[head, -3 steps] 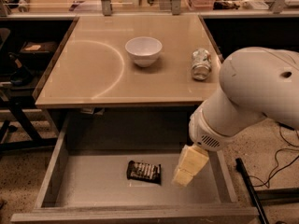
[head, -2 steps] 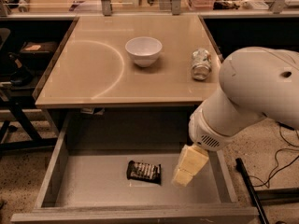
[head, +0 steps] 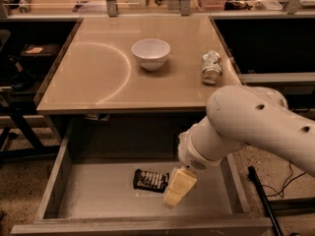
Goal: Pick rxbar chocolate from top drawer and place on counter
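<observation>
The rxbar chocolate, a dark wrapper with pale stripes, lies flat on the floor of the open top drawer, near its middle. My gripper, pale yellow, hangs from the white arm inside the drawer. It is just to the right of the bar and meets or overlaps the bar's right end. The beige counter with its pale arc mark lies above and behind the drawer.
A white bowl stands at the counter's middle back. A silvery drink can lies on its side at the counter's right. Dark table frames and shelves flank both sides. A black pole leans on the floor to the right.
My gripper has moved left and slightly down inside the drawer, from well right of the bar to right beside its right end. The bar, bowl and can have not moved.
</observation>
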Robot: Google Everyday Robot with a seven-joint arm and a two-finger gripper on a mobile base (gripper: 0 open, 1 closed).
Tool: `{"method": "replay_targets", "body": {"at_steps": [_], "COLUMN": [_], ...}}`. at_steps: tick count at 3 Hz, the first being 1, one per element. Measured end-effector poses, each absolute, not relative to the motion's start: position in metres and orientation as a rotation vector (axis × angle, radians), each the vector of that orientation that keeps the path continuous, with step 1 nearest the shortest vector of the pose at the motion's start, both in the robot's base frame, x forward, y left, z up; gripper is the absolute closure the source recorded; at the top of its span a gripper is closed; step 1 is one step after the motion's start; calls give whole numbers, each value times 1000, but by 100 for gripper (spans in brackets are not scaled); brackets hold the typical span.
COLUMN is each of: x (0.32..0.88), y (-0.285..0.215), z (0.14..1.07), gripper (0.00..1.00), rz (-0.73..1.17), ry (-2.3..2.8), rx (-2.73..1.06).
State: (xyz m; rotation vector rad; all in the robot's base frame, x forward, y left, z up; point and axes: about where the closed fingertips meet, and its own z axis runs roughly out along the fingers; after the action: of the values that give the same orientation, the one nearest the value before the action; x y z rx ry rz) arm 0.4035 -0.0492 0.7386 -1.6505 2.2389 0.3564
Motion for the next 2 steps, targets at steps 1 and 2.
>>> {"method": "replay_targets", "body": {"at_steps": [1, 2], "x": [412, 412], "y": [-25, -25], "z": [704, 704], "gripper": [0, 0], "rz": [394, 394], "ry": [2175, 2175], "rx": [-1673, -1673]}}
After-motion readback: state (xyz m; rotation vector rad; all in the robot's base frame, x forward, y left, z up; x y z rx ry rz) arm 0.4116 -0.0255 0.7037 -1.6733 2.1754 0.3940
